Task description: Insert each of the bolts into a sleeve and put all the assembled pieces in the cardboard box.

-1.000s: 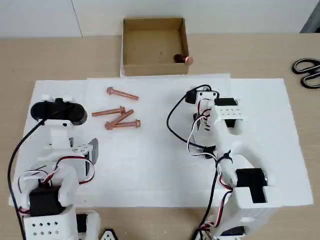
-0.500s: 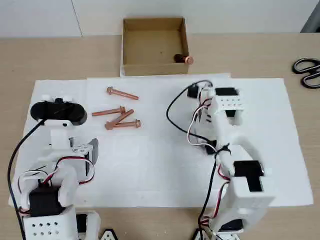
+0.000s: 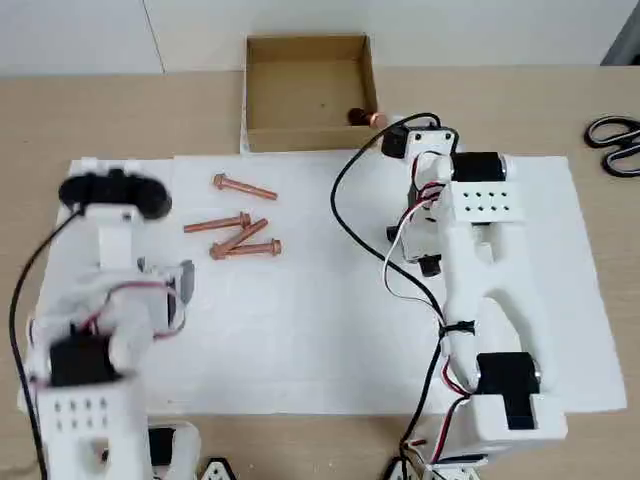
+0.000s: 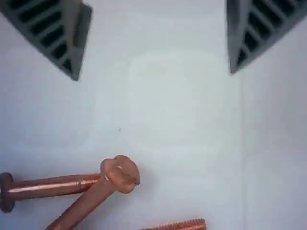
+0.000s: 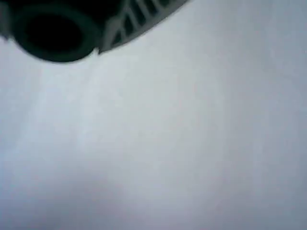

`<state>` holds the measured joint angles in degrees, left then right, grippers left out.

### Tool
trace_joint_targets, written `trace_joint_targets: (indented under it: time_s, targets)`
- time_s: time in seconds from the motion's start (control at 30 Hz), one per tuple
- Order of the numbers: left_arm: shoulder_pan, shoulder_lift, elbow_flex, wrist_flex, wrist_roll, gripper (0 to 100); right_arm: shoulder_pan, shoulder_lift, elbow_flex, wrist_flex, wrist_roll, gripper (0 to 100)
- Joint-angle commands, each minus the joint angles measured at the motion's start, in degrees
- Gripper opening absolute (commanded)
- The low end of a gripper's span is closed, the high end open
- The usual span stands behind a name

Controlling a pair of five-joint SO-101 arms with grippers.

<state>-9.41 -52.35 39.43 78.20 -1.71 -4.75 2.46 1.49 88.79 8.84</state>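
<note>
White sheet (image 3: 300,330) looks slick: our spread left gripper (image 4: 153,74) may scatter the crossed bolts (image 4: 119,173); whether the right gripper (image 5: 112,28) grips anything, we cannot tell.

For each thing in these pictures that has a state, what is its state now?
Cardboard box: open on top, one copper piece inside by a side wall.
Bolts: four, lying loose on the white sheet, outside the box.
Left gripper: open, empty, above the sheet.
Scissors: lying on the table, untouched.
</note>
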Motion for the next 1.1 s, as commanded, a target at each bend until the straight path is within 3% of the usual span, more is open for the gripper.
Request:
trace_joint_targets:
  time_s: [0.0, 0.23, 0.3, 0.37, 0.53, 0.6, 0.9, 1.07]
  targets:
    - [0.09, 14.77, -12.62, -0.18, 0.26, 19, 0.22, -3.65, -2.73, 0.22, 0.7, 0.5]
    - [2.73, 40.35, -35.74, 0.18, 13.98, 19, 0.22, -3.38, -2.46, 0.31, 0.53, 0.5]
    - [3.87, 45.89, -39.08, 0.26, 13.98, 19, 0.22, -3.47, -2.46, 0.31, 0.44, 0.5]
    - [4.22, 50.11, -41.54, 1.41, 7.38, 19, 0.4, -3.56, -2.46, 0.4, 0.44, 0.4]
    - [2.99, 57.23, -43.38, 1.41, -21.01, 19, 0.22, -3.47, -2.46, 2.15, 0.44, 0.5]
    - [2.11, 59.16, -43.47, -0.97, -27.34, 19, 0.22, -3.38, -2.46, 2.33, 0.53, 0.5]
    - [1.41, 65.41, -43.65, -11.6, -37.63, 19, 0.22, -3.56, -2.46, 2.33, 0.53, 0.5]
    - [1.85, 69.19, -43.65, -15.21, -38.95, 19, 0.22, -3.3, -2.46, 2.33, 0.62, 0.5]
